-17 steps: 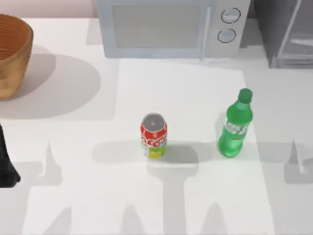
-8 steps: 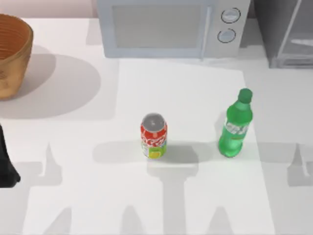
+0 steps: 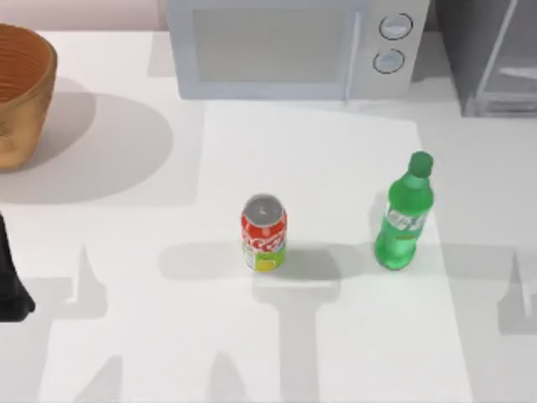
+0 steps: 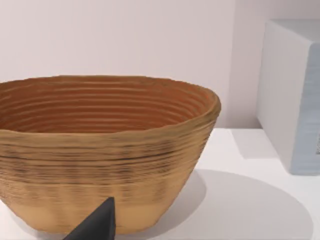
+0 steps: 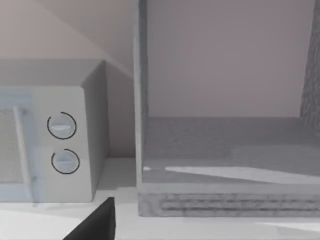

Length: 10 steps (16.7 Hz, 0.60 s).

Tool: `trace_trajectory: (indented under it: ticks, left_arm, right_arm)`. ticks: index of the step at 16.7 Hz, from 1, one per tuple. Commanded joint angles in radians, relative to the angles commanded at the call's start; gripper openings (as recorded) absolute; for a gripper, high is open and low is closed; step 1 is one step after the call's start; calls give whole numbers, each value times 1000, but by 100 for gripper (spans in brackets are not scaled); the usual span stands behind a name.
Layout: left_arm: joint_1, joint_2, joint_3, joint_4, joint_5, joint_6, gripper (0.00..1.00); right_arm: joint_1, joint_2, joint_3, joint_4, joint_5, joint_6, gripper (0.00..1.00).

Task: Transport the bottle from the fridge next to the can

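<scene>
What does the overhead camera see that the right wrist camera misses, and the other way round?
Only the top view has the can, the bottle standing apart at its right, the basket and the table's middle. Only the right wrist view looks into the fridge's open, bare inside. Both show the microwave with its two knobs, beside the fridge.

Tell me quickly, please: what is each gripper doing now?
Left gripper: cannot be told; it faces the basket and holds nothing visible.
Right gripper: cannot be told; it faces the fridge.
</scene>
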Motion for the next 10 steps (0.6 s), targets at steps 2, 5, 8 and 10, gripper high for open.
trace_trajectory:
  ticks: [2,5,8,10]
  left_arm:
    - [0,0,0,0,0,0,100]
    - [0,0,0,0,0,0,100]
    - [0,0,0,0,0,0,100]
    - [0,0,0,0,0,0,100]
  right_arm:
    - [1,-90,73,-176,-2,0,100]
    - [1,-230,187,-458,-4,-1,100]
    - [1,-363,296,-724,-5,-2,100]
    - [0,-441,360,-874,-5,-4,100]
